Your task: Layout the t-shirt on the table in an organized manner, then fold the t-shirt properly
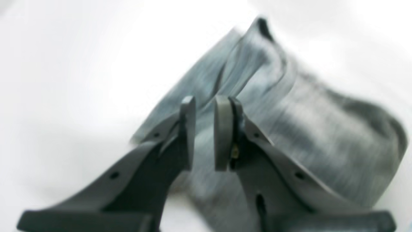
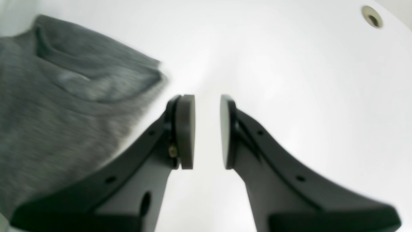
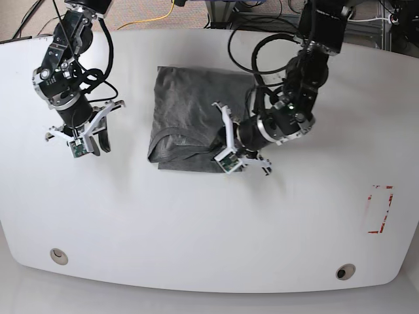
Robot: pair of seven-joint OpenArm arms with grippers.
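t-shirt (image 1: 289,106) motion-blurred, left claw (image 3: 230,152) hiding its edge

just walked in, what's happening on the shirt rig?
Two arms are working a grey t-shirt on the white table. The shirt lies folded into a compact bundle near the middle. The left gripper hovers at the bundle's edge, jaws slightly apart with no cloth between them. The right gripper is open over bare table beside the shirt.

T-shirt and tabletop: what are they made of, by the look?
The t-shirt: thin knit fabric, probably cotton or a blend; heathered grey flecking, soft wrinkles and a limp folded hem show in the wrist views. Matte.

The table: hard, smooth, glossy white, likely laminate or coated board; it shows bright glare, rounded edges and a grommet hole.
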